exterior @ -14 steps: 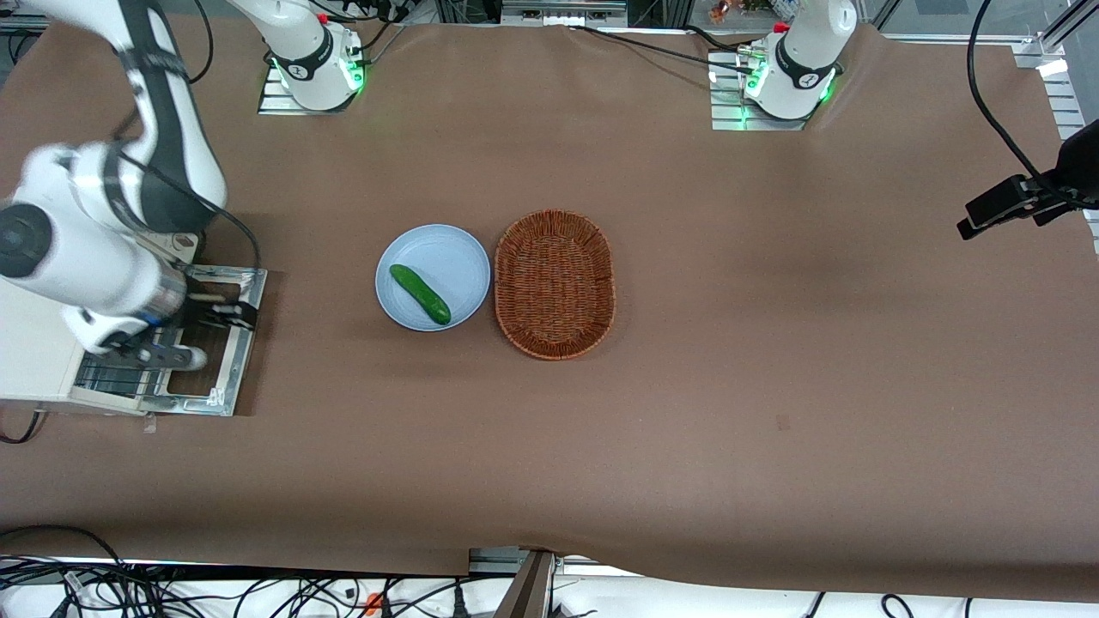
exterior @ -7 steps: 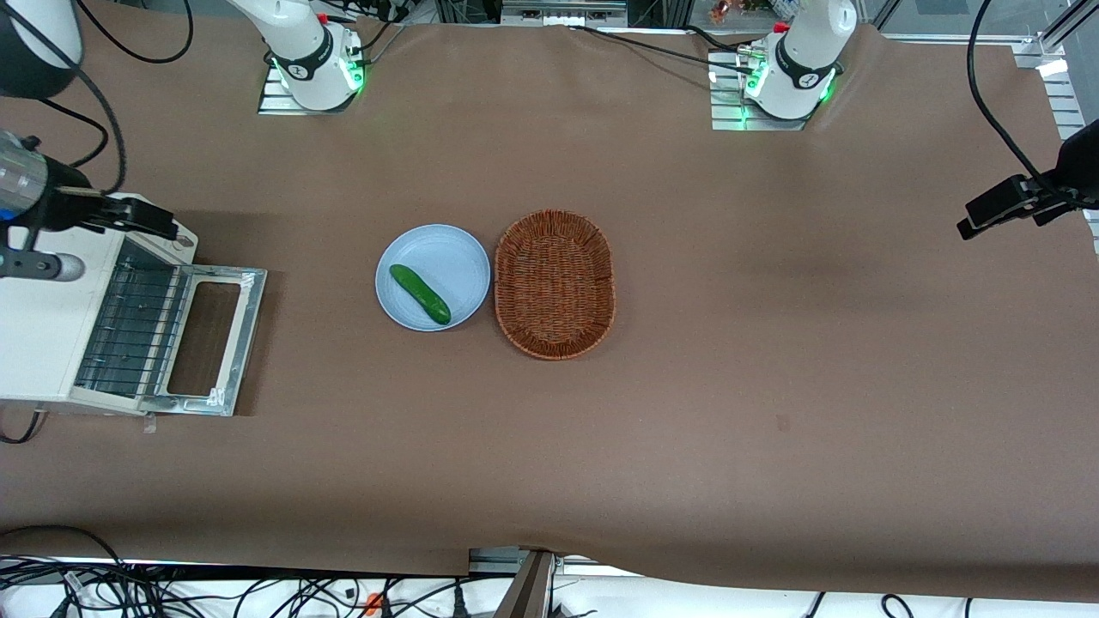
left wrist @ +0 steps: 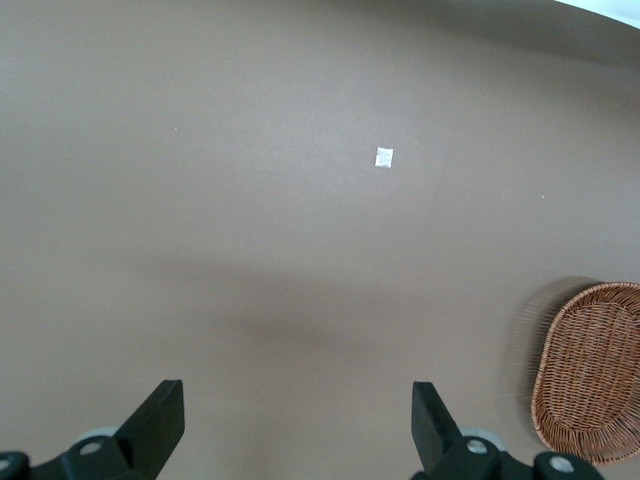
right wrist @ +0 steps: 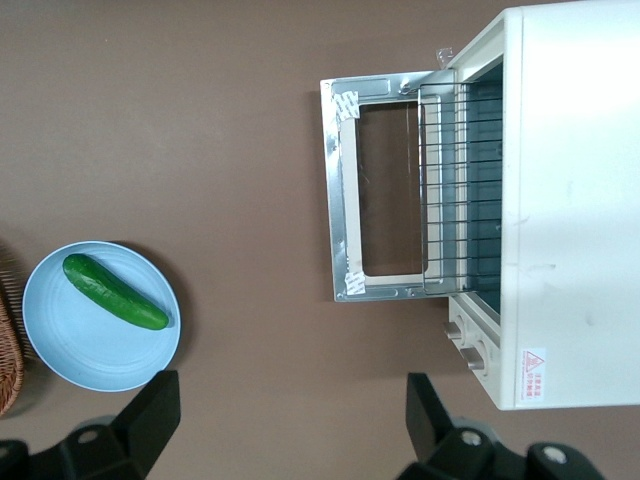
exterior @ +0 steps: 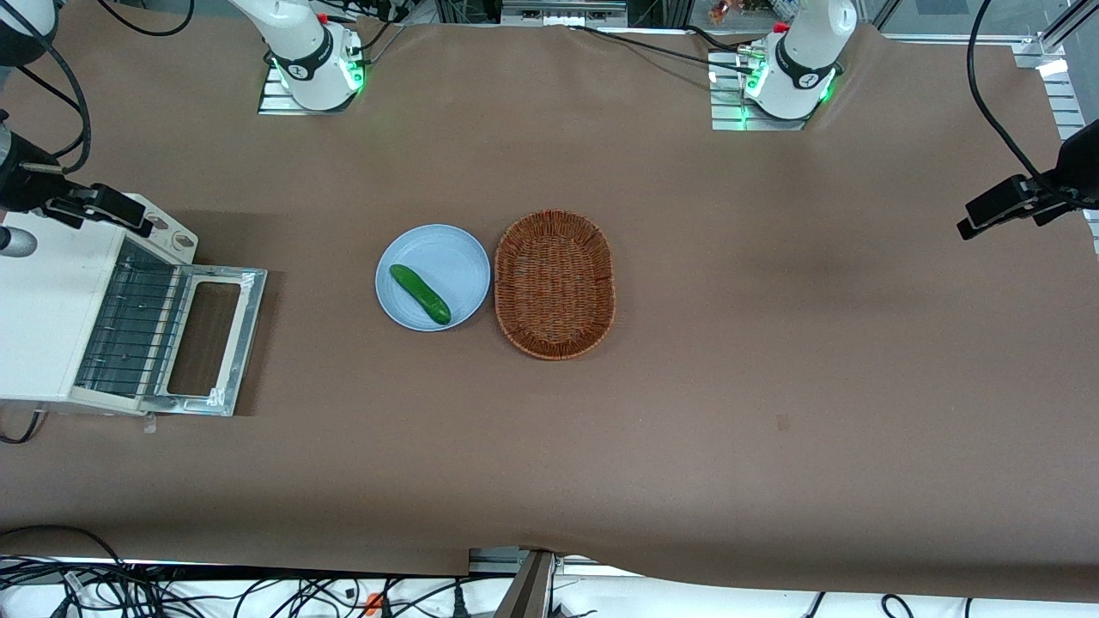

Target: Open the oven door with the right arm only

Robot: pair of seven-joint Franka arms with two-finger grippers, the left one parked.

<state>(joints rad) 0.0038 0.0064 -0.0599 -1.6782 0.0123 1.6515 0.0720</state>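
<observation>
oven door (exterior: 213,339) lies open; open tool (right wrist: 290,415) hovers above.

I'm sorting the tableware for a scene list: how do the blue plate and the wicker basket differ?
The plate is round, smooth and pale blue; the basket is oval, woven and brown. The plate holds a cucumber; the basket holds nothing. The basket looks larger and deeper than the plate. Both rest side by side on the brown table, away from the gripper, which is open above the oven.
</observation>
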